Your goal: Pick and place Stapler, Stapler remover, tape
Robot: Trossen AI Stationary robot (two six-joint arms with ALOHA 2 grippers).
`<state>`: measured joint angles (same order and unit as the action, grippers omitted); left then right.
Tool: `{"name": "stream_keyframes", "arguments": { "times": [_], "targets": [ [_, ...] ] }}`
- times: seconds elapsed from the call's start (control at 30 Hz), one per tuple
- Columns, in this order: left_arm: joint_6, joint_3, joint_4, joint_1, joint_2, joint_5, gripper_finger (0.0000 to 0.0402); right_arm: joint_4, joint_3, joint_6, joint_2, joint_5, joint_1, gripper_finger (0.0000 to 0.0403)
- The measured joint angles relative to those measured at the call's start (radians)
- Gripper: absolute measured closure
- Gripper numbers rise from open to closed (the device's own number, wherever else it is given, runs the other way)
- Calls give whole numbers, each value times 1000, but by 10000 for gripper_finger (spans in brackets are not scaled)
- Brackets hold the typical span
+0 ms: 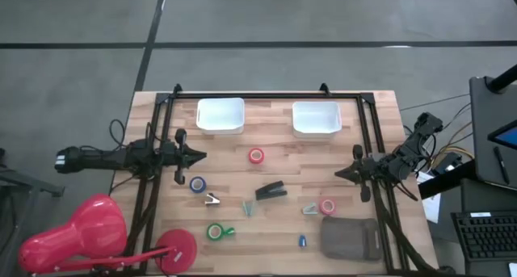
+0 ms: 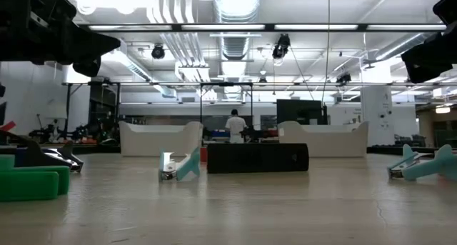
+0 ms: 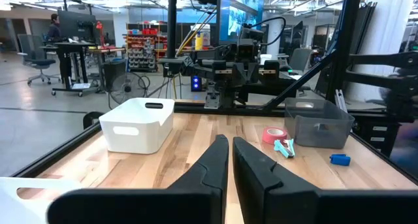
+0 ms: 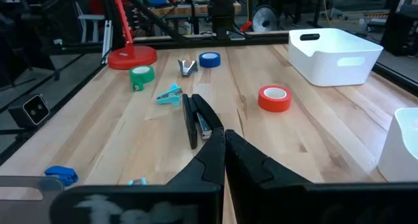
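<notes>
The black stapler (image 1: 271, 191) lies flat on the table's middle; it also shows in the right wrist view (image 4: 196, 119) and the low view (image 2: 257, 158). A silver staple remover (image 1: 212, 199) lies left of it. A red tape roll (image 1: 256, 156), a blue one (image 1: 197, 183), a green one (image 1: 216, 231) and a second red one (image 1: 327, 206) lie flat on the wood. My left gripper (image 1: 202, 156) hovers shut and empty at the table's left, its fingers (image 3: 230, 140) together. My right gripper (image 1: 338, 174) hovers shut and empty at the right (image 4: 224, 134).
Two white bins (image 1: 220, 115) (image 1: 316, 119) stand at the far edge. A grey bin stands near right. Two teal clips (image 1: 248, 207) (image 1: 311, 207) and a small blue thing (image 1: 302, 241) lie near the stapler. A red lamp base (image 1: 176, 249) sits near left.
</notes>
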<state>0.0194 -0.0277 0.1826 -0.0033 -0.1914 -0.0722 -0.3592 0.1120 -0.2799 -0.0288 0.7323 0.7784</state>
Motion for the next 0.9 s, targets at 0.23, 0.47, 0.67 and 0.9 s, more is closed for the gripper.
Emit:
{"name": "stream_keyframes", "arguments": {
  "times": [0.23, 0.47, 0.67, 0.9],
  "targets": [
    [0, 0, 0, 0, 0, 0, 374, 1, 0, 19, 0, 2, 0, 394],
    [0, 0, 0, 0, 0, 0, 374, 4, 0, 460, -1, 79, -1, 394],
    [0, 0, 0, 0, 0, 0, 374, 31, 0, 591, -1, 59, -1, 394],
    [0, 0, -1, 0, 0, 0, 374, 252, -1, 220, 0, -185, 0, 394]
  ]
}}
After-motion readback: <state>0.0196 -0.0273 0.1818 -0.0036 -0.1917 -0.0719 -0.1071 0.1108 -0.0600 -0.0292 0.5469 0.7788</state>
